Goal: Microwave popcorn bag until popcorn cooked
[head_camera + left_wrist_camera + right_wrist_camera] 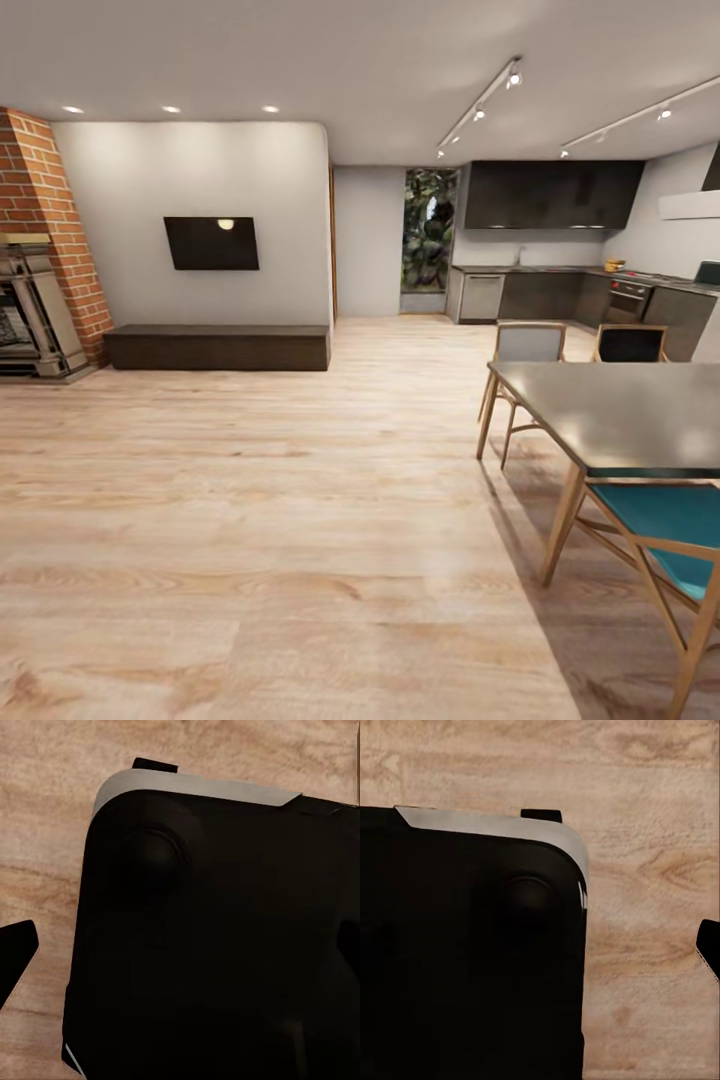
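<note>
Nearest thing in the head view is the teal chair (668, 540) tucked at the dark dining table (620, 410), with a big stretch of wood floor (250, 500) running off to the kitchen at the far right. So the robot's basically still across the room. The grey counter (560, 268) runs along the back wall over dark cabinets, and a small bluish box at the far right end of it (708, 272) could be the microwave, though it's too small and cut off to be sure. There's a tiny yellowish thing on the counter (614, 265), might be the popcorn bag, honestly can't tell at this range.

Both wrist views look down at the robot's black base (225, 945) over the floor. Both dark fingertips of the left hand (16, 952) poke in, wide apart at the side edges, and one of the right hand (709, 945), but I can't tell if the right hand is released or clenched.

Progress-wise: nothing's done yet, I'd say. Driving over, grabbing, loading and heating are all left.
</note>
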### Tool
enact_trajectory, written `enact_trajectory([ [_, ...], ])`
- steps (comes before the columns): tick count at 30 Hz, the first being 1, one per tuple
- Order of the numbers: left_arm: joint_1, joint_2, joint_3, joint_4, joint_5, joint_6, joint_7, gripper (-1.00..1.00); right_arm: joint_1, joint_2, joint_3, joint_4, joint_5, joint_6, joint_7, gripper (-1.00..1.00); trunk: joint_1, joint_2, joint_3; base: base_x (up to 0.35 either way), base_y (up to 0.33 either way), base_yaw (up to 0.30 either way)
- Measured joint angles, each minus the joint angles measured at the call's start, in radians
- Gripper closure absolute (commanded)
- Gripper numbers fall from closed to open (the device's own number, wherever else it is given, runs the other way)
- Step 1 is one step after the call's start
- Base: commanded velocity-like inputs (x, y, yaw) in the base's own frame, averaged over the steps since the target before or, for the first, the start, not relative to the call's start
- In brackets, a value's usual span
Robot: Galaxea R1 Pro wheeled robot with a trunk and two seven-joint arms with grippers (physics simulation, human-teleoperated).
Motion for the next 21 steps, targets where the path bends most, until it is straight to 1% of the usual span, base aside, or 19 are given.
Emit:
enact_trajectory([
  [21,0.000,0.000,0.000,0.000,0.000,-0.001,0.000,-1.00,0.000,0.004,-0.001,0.000,0.001,-0.003,0.000,-1.00,0.000,0.000,0.000,0.325,0.066,0.000],
])
